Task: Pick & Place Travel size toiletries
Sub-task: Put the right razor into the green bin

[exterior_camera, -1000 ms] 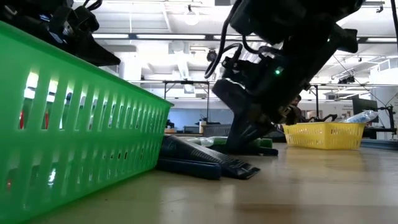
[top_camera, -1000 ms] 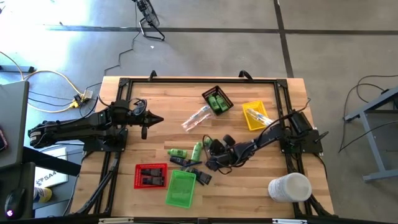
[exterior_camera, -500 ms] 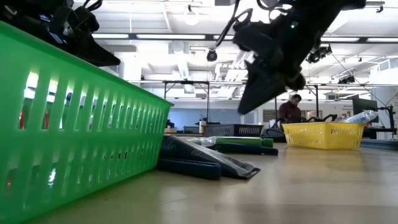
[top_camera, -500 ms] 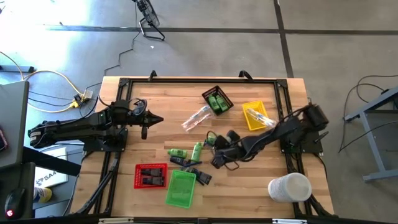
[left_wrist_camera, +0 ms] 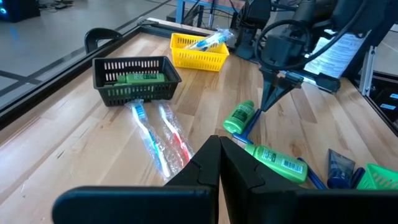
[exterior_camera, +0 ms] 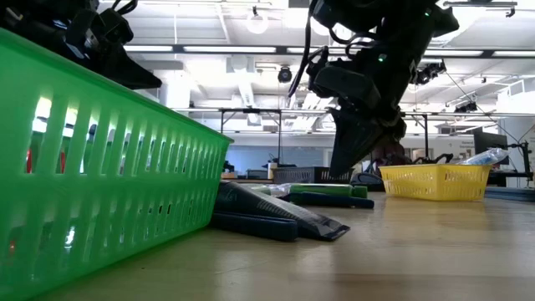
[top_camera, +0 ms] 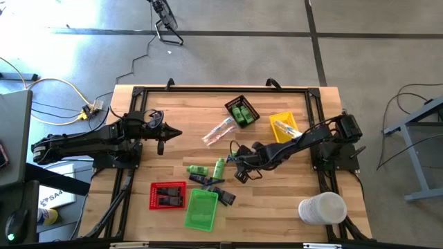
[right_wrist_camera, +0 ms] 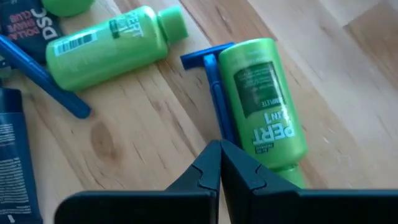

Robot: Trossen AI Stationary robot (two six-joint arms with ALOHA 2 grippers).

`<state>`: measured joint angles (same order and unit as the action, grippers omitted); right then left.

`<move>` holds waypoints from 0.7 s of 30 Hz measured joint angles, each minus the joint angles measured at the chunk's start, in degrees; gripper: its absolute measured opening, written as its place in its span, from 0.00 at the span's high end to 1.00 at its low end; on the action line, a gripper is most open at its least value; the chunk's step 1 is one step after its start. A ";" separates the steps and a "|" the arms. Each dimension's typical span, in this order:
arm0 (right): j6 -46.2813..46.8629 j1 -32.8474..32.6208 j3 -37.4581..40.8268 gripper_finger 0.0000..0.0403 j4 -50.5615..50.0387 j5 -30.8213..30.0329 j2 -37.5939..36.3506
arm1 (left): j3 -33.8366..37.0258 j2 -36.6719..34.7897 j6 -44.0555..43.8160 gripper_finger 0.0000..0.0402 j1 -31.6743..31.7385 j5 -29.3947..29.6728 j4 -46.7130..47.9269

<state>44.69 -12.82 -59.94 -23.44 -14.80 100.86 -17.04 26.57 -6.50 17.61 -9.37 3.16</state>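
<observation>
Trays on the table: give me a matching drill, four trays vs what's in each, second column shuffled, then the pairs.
Trays:
1. black tray
2. yellow tray
3. red tray
4. green tray

Contents:
A. dark flat packets
B. nothing to see inside
C. green bottles
D. clear-wrapped sticks

Pairs: 1-C, 2-D, 3-A, 4-B.

The loose items still lie on the wood between the trays: three more green bottles, blue razors, dark tubes, two wrapped toothbrushes.
</observation>
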 joint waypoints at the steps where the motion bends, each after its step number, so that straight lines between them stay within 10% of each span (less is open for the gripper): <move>1: 0.00 0.21 -0.02 1.00 0.47 -0.03 0.29 | 0.00 -0.01 0.00 1.00 0.00 0.00 -0.02; 21: 0.63 4.03 -0.07 1.00 0.15 -5.40 2.75 | 0.00 0.00 0.05 1.00 0.00 -0.13 -0.02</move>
<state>45.32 -8.80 -60.01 -23.30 -20.20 103.61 -17.04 26.57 -6.46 17.61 -9.50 3.14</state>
